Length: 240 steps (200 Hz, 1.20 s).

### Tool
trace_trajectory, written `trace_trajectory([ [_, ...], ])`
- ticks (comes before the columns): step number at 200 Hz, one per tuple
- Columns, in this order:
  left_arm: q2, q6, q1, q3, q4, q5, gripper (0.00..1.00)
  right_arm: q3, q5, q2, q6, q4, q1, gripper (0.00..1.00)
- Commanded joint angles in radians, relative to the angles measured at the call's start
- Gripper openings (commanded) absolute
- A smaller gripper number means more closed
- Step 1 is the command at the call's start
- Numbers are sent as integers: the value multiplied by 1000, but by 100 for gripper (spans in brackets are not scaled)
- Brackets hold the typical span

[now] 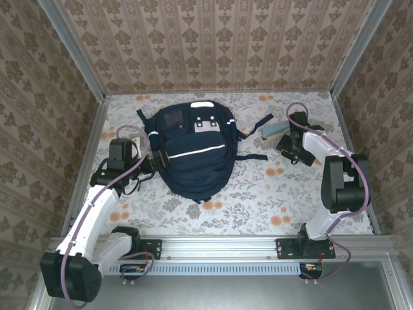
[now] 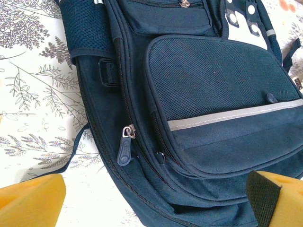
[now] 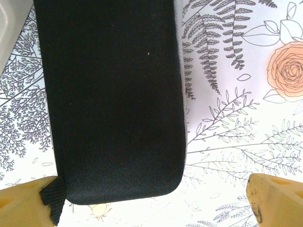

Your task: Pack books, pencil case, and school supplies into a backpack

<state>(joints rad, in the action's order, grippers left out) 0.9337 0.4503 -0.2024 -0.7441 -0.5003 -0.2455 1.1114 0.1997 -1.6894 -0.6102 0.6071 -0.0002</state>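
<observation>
While you look down from the top camera, the backpack [image 1: 193,155] lies flat in the middle of the floral table [image 1: 258,194], front pocket up and straps trailing to the right. Your left gripper [image 1: 147,160] sits at the bag's left edge. Your right gripper [image 1: 288,147] is well off to the bag's right, over a flat black item [image 1: 284,154], with a grey-green slab [image 1: 272,131] just beyond it.

On your left wrist camera, the left gripper [image 2: 151,208] has its yellow pads [image 2: 28,203] spread wide with nothing between them. Beyond them is the backpack [image 2: 213,94]: its mesh front pocket, a grey reflective stripe [image 2: 236,115] and a zipper pull [image 2: 124,146] hanging on the side seam.

On your right wrist camera, the right gripper [image 3: 151,203] is also spread wide, gripping nothing. The flat black item [image 3: 113,94] has a woven surface and a rounded corner, and it lies on the cloth reaching down towards the gap between the pads [image 3: 277,198]. Its lower corner overlaps the left-hand pad, while the other pad stands well clear. You cannot tell from here whether it is a book or a case.
</observation>
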Motion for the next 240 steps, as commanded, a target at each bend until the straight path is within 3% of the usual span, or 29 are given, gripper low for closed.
trace_trajectory([
  [1, -16, 3, -6, -41, 10, -16, 100, 19, -51, -6, 54, -2, -3, 100],
  [69, -17, -6, -12, -45, 1, -14, 100, 91, -113, -145, 38, -25, -19, 99],
  [96, -15, -41, -35, -74, -22, 6, 100, 70, -101, -144, 20, -40, -20, 91],
  [114, -10, -61, -60, -91, -39, 33, 100, 47, -95, -125, 15, -53, -23, 79],
  [132, 3, -72, -90, -107, -51, 54, 100, -3, -82, -67, 4, -83, -23, 73],
  [166, 29, -103, -181, -135, -50, 108, 100, -111, -44, 107, -17, -100, -21, 72],
  [195, 48, -176, -314, -159, -6, 178, 100, -180, -64, 269, -3, -76, -10, 71],
  [240, 184, -349, -480, -238, 2, 183, 95, -220, -108, 467, 44, 16, 89, 71],
])
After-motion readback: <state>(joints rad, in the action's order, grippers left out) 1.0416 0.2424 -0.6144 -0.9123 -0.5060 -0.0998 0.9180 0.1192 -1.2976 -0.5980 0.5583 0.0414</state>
